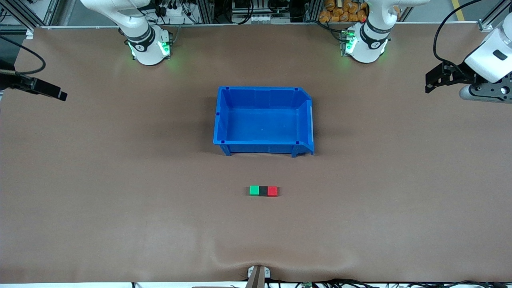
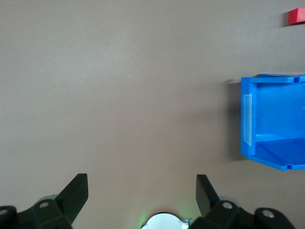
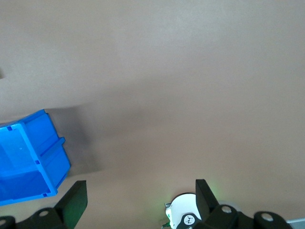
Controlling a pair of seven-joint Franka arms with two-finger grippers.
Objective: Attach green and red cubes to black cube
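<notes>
The green cube [image 1: 254, 190], the black cube [image 1: 263, 191] and the red cube [image 1: 272, 191] lie side by side in one row on the brown table, black in the middle, touching. The row is nearer to the front camera than the blue bin. The left wrist view catches only the red cube [image 2: 296, 16] at its edge. My left gripper [image 1: 432, 82] [image 2: 141, 191] hangs open and empty over the left arm's end of the table. Over the right arm's end, my right gripper [image 1: 60, 95] [image 3: 141, 195] is open too, holding nothing. Both are well away from the cubes.
An empty blue bin [image 1: 264, 89] [image 2: 248, 119] [image 3: 47, 157] stands mid-table between the arm bases and the cube row. The right arm's base [image 1: 150, 50] and the left arm's base [image 1: 366, 46] stand at the table's edge farthest from the front camera.
</notes>
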